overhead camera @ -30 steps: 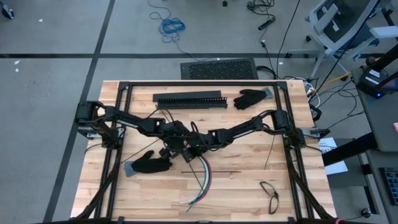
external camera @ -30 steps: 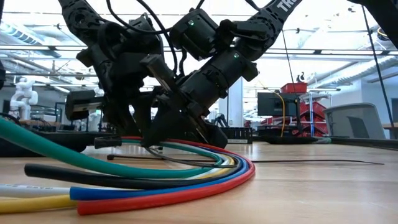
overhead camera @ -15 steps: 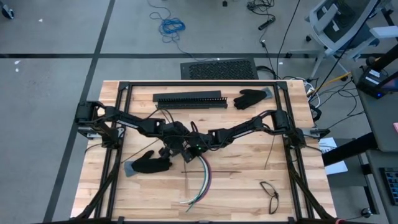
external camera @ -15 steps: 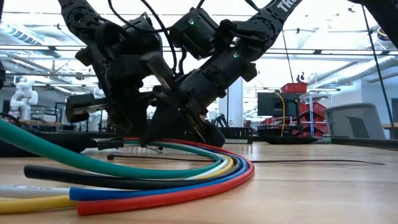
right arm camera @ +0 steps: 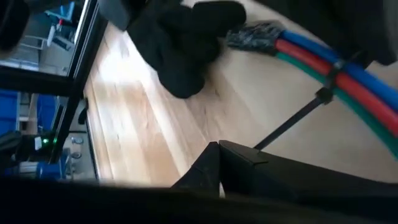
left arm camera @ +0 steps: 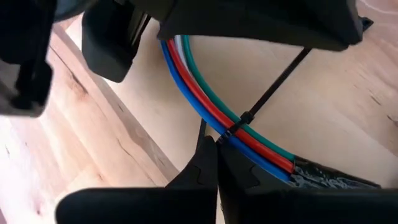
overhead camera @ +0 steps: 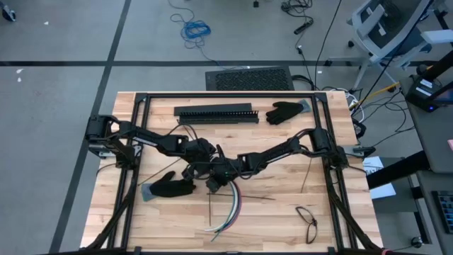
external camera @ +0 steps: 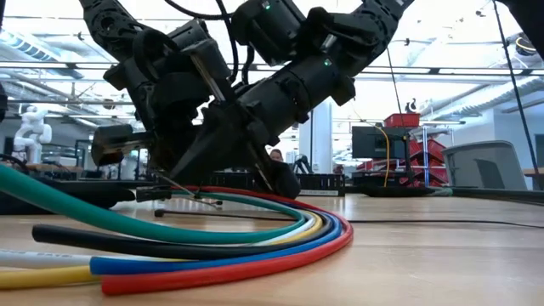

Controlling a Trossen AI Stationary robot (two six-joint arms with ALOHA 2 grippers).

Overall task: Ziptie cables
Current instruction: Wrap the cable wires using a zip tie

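The cables (overhead camera: 230, 205) lie in a curved bundle on the wooden table, with green, red and blue strands (left arm camera: 205, 93) side by side. A black zip tie (left arm camera: 239, 121) is wrapped across the bundle. Its long tail (right arm camera: 289, 124) runs off to my right gripper (right arm camera: 219, 152), which is shut on it. My left gripper (left arm camera: 216, 155) is shut right beside the tie on the blue cable's side. Both grippers meet over the bundle's far end (overhead camera: 212, 176), and they show above the cables in the low view (external camera: 212, 166). My left gripper has its shut fingertips against the zip tie's loop (left arm camera: 222, 135), where it leaves the blue cable. They slant down from the table's left. The fingers hide how much of the tie lies between them. The bundle rests on the table. My right gripper pinches the zip tie's tail partway along between its two fingers. It slants down from the table's right, with the fingers roughly along the strip. The tail runs straight and taut from the fingers to the tie's head (right arm camera: 323, 94) on the bundle.
A black glove (overhead camera: 170, 186) lies just left of the grippers, and another glove (overhead camera: 283, 111) lies at the far right. A long black slotted bar (overhead camera: 216, 113) lies along the far side. Loose thin black strips (overhead camera: 251, 197) and a pair of glasses (overhead camera: 308, 221) lie to the right and near.
My right gripper has gone a little toward the table's near edge and left, keeping the tie's tail. The slack dark loop that lay over the cables in the low view a second ago no longer shows there. The cables have stayed in place.
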